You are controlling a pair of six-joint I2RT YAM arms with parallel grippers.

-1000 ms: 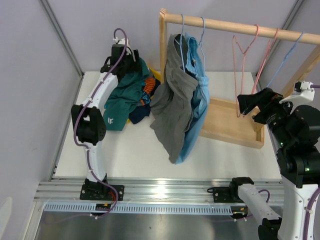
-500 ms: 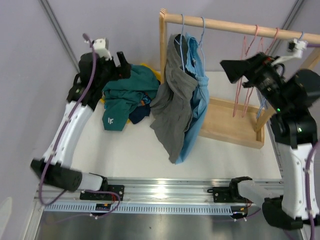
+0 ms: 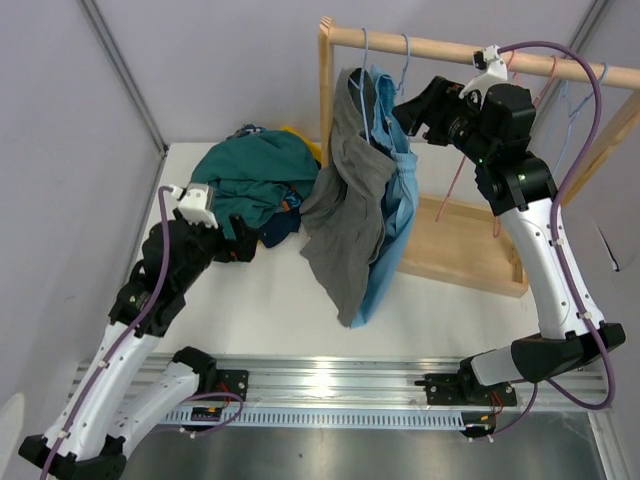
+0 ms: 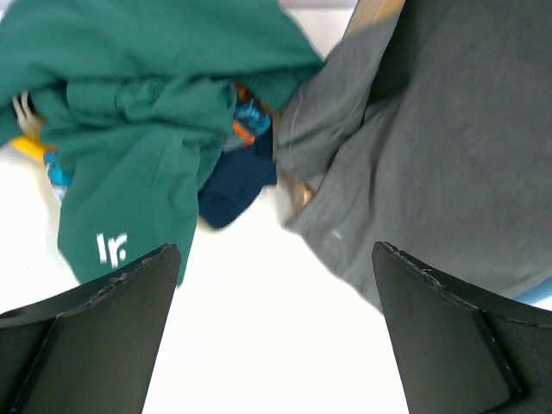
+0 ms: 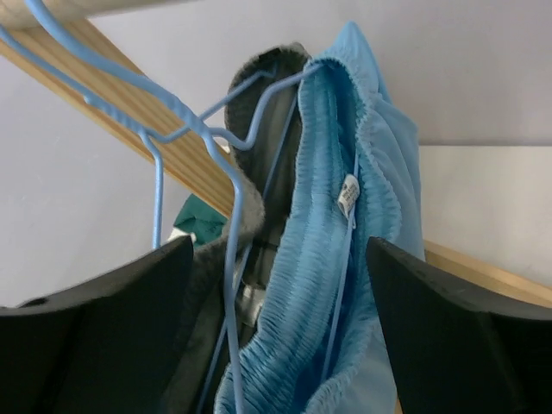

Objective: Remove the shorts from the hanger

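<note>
I am looking at the white worktop (image 3: 260, 300), with the wooden rack (image 3: 440, 47) standing at its back right. The grey shorts (image 3: 345, 215) and the light blue shorts (image 3: 398, 210) are hanging from its rail, touching each other, the grey pair on the left. The dark teal-green shorts (image 3: 250, 180) are lying in a heap at the back left, covering most of the navy shorts (image 4: 233, 185) and the orange print shorts (image 4: 246, 121). The left jaws are standing wide over the worktop just beside that heap, holding nothing. The right jaws are also standing wide, close to the light blue waistband and a blue wire hanger (image 5: 157, 194), gripping nothing.
</note>
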